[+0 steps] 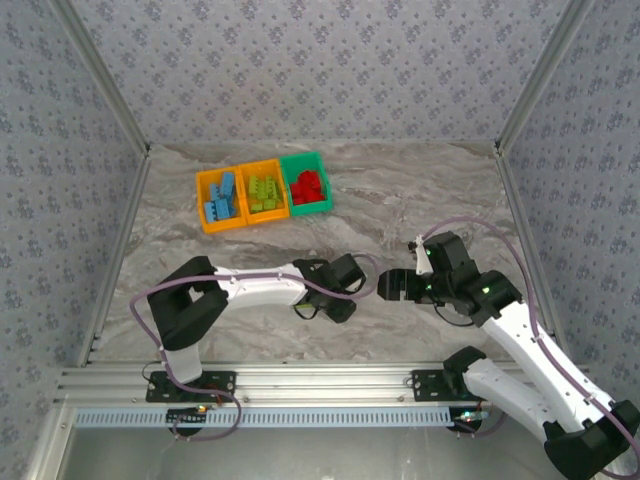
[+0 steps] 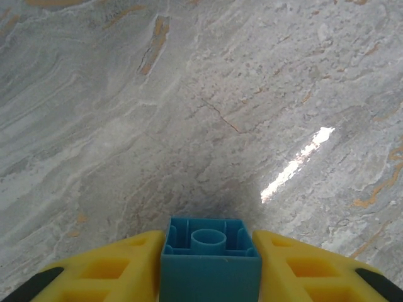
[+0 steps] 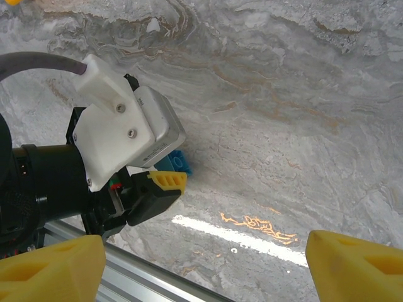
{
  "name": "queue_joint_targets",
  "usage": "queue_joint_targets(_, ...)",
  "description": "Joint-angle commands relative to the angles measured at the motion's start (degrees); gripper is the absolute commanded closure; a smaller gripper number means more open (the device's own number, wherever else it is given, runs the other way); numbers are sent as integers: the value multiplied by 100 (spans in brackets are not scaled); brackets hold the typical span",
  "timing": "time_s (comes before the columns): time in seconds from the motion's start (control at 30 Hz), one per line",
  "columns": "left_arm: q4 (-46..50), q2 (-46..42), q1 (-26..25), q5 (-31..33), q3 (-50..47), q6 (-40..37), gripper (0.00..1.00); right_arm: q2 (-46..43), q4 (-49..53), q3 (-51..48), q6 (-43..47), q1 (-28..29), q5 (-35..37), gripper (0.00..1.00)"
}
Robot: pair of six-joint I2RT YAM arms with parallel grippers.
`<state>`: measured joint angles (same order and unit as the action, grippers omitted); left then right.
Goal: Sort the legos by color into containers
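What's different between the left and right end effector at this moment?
The left end effector has its fingers close together; the right end effector has them spread wide. The left end effector clamps a blue lego; the right end effector holds nothing. Both have yellow fingers above the marbled table.

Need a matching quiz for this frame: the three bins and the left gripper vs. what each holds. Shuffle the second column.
Column 1
1. left orange bin
2. middle orange bin
3. green bin
4. left gripper

Column 2
A. red bricks
B. single blue brick, clamped
C. lime green bricks
D. pile of blue bricks

Pairs: 1-D, 2-C, 3-A, 4-B
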<state>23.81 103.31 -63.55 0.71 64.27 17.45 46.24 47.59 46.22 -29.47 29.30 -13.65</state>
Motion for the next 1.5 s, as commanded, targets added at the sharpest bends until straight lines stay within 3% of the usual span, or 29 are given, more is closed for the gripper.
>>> queue_joint_targets(0.0, -34, -6, -27, -40, -111, 17, 61, -111, 126, 21, -112, -41, -139, 15)
queue_joint_targets(0.17, -287, -700, 246, -36, -316, 45, 68, -162, 134, 148, -135, -40, -120, 14)
queue_joint_targets(0.27, -232, -1257, 739, 57, -289, -91, 68, -267, 77, 173, -168, -47, -88, 14)
queue_joint_targets(0.37, -87, -1763, 1548, 264, -217, -362, 68, -348, 75, 186, -190, -52, -57, 14)
queue_joint_targets(0.5, -221, -2056, 3082, 466, -115, -699, 69, -379, 59, 151, -233, -57, -85, 15)
queue_joint_targets(0.63, -593, -1702, 4549, 548, 139, -642, 69, -401, -64, 90, -322, -58, -172, 15)
queue_joint_targets(0.77, -759, -1042, 5383, 462, 695, -630, 69, -405, -85, 108, -376, -48, -236, 15)
queue_joint_targets(0.93, -461, -231, 5714, 23, 1526, -668, 66, -405, 25, 139, -401, -40, -217, 15)
queue_joint_targets(1.07, -350, -58, 5757, -61, 1678, -682, 60, -459, 70, 126, -461, -41, -223, 15)
queue_joint_targets(1.27, -433, -356, 5761, -261, 1479, -739, 46, -443, -70, 81, -546, -30, -239, 15)
queue_joint_targets(1.47, -373, -1364, 5753, -796, 1055, -543, 47, -89, -252, 73, -551, 128, -49, 16)
